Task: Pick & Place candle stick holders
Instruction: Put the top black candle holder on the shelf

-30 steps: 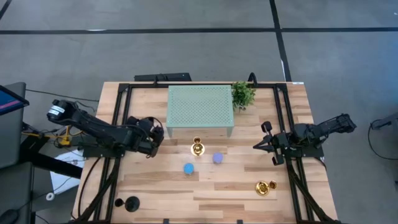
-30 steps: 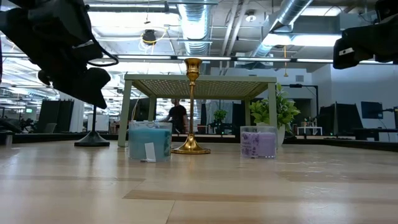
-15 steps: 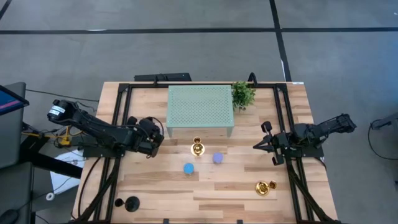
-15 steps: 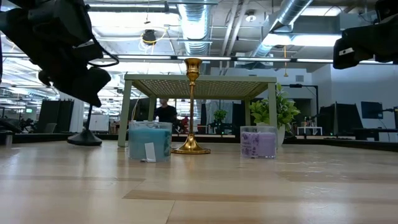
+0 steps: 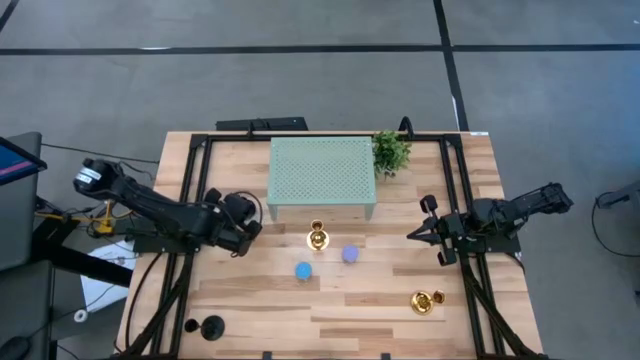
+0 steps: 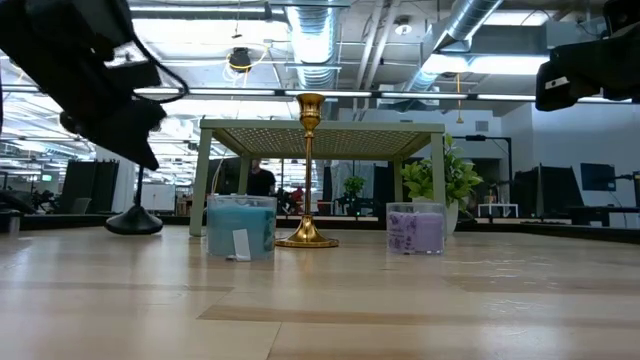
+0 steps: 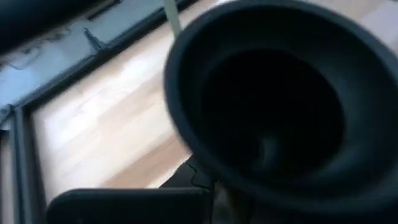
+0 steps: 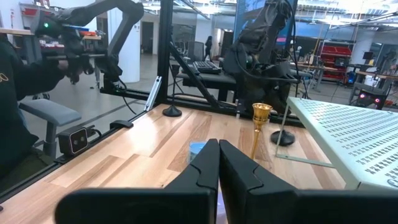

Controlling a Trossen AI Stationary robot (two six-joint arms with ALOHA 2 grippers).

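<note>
My left gripper [image 5: 247, 222] is shut on a matte black candle stick holder [image 6: 134, 221], left of the green stand. Its round black end [image 7: 261, 106] fills the left wrist view and hides the fingers there. A gold holder [image 5: 318, 237] stands upright on its base in front of the stand. Another gold one [image 5: 428, 300] stands upright at the near right. A second black holder [image 5: 207, 326] is at the near left corner. My right gripper [image 5: 412, 236] hangs shut over the table's right side, holding nothing. My left gripper holds the black holder by the upper part of its slim stem [image 6: 142, 180], coming at it from the table's left and above. The holder hangs below the fingers, slightly tilted, with its base [image 8: 283, 138] low at the table; whether the base is clear I cannot tell.
A green perforated stand [image 5: 322, 170] takes up the far middle, with a small potted plant [image 5: 391, 150] at its right corner. A blue candle [image 5: 302, 270] and a purple candle [image 5: 350, 254] sit near the gold holder in front of the stand. Bare wood lies along the near edge.
My left gripper has shut on the black holder's stem and gone a little toward the table's near edge. The holder's base has shifted left and now sits slightly tilted.
</note>
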